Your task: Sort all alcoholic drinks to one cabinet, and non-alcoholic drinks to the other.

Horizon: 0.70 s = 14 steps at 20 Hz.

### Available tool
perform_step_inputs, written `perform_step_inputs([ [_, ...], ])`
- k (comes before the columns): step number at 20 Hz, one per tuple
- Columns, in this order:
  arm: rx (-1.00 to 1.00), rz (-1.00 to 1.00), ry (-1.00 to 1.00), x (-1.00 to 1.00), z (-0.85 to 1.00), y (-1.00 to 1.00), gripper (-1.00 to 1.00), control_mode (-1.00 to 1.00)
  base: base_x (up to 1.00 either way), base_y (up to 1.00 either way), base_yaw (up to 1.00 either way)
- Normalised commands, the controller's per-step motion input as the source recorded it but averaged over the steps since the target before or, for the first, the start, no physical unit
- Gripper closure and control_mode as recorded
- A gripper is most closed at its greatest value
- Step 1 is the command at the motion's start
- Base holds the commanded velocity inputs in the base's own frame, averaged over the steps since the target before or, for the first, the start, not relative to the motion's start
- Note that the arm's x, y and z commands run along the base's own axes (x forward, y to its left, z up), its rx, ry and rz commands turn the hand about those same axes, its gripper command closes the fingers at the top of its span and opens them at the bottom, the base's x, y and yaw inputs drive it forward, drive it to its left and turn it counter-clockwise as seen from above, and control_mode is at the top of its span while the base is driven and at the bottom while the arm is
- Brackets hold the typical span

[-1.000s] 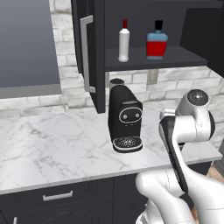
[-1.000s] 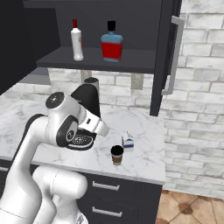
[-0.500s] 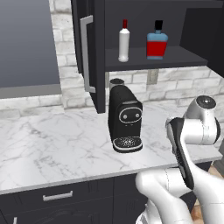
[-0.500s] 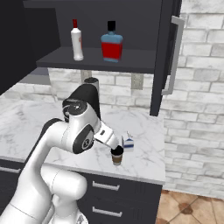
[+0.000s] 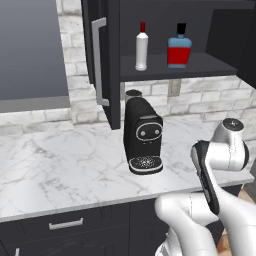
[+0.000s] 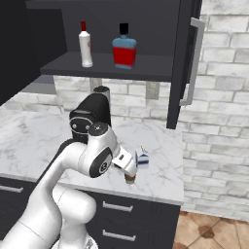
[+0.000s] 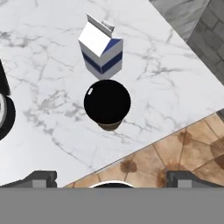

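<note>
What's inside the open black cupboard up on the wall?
On the cabinet's shelf stand two bottles: a slim white bottle with a red cap and a squat blue bottle with a black cap. The back above them is too dark to make out.

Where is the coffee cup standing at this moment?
The coffee cup stands on the marble counter near its front edge, beside the milk carton, right of the coffee machine in the right base view.

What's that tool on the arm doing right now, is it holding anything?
Tool: open, holding nothing, poised above the coffee cup beside the milk carton.
</note>
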Motion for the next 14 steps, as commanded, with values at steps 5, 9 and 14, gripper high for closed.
perform_step_inputs([
  [5,0.0,0.0,0.0,0.19,-0.29,-0.2,-1.0,-1.0,0.0,0.0,0.0],
  [9,0.0,0.0,0.0,0.28,-0.21,-0.02,-1.0,-1.0,0.0,0.0,0.0],
  [14,0.0,0.0,0.0,0.25,-0.13,0.0,-1.0,-1.0,0.0,0.0,0.0],
])
